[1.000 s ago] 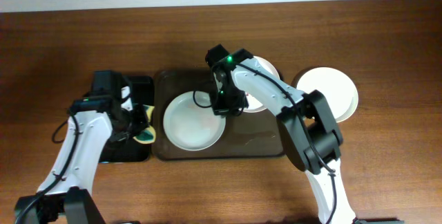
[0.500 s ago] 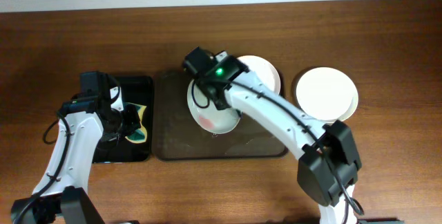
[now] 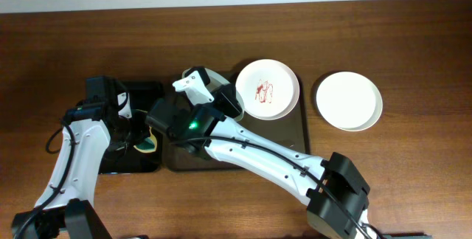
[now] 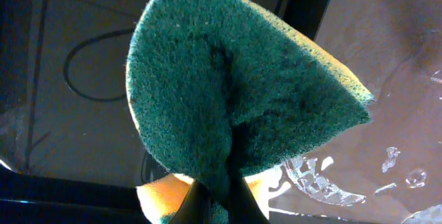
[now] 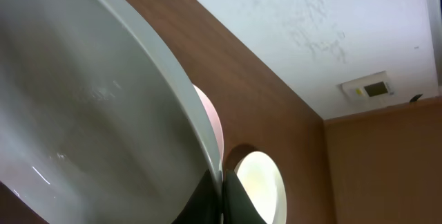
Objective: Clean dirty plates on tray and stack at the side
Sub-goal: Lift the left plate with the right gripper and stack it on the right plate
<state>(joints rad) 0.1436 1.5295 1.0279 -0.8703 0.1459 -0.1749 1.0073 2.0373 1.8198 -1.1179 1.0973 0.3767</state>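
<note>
My right gripper is shut on the rim of a white plate and holds it tilted on edge above the left part of the brown tray. In the overhead view this gripper and the arm hide most of that plate. A second plate with red smears lies at the tray's back right. A third, clean plate sits on the table to the right. My left gripper is shut on a green and yellow sponge, and overhead it is over the black tray.
The smaller black tray lies left of the brown tray under my left arm. Water drops show on the brown tray in the left wrist view. My right arm crosses the brown tray's front.
My right gripper has lifted the plate off the tray and tipped it on edge. The smeared plate behind it is now uncovered. My left arm has barely moved.
</note>
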